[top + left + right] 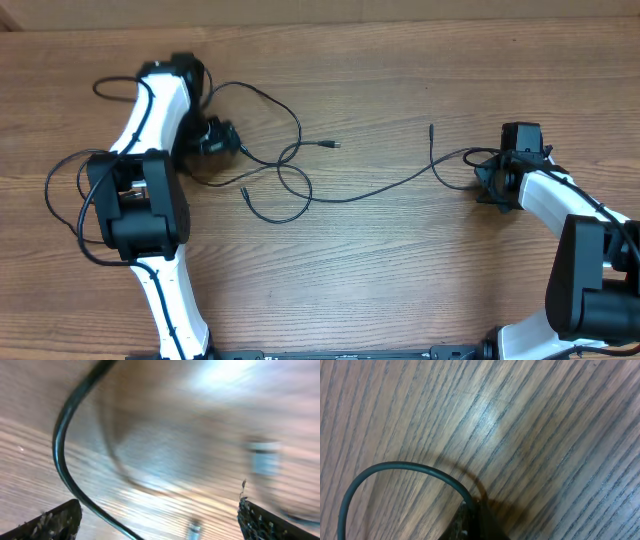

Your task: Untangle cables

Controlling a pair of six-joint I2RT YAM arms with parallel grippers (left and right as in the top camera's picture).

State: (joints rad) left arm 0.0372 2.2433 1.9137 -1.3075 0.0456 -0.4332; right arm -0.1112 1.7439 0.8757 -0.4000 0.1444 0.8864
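Note:
Thin black cables (300, 170) lie looped and crossed on the wooden table's middle. One plug end (335, 145) points right, another end (245, 190) lies lower left, and a third (431, 128) points up. My left gripper (215, 138) is at the left end of the tangle. In the left wrist view its fingers (160, 520) are wide apart, and a cable (60, 450) curves between them, sharp. My right gripper (497, 172) is at the right end of the long cable. In the right wrist view its fingers (476, 515) are shut on the cable (395, 466), which arcs off to the left.
The wooden table (400, 270) spreads all round. Thicker black robot cables (65, 190) loop beside the left arm. The right arm (585, 250) fills the right edge.

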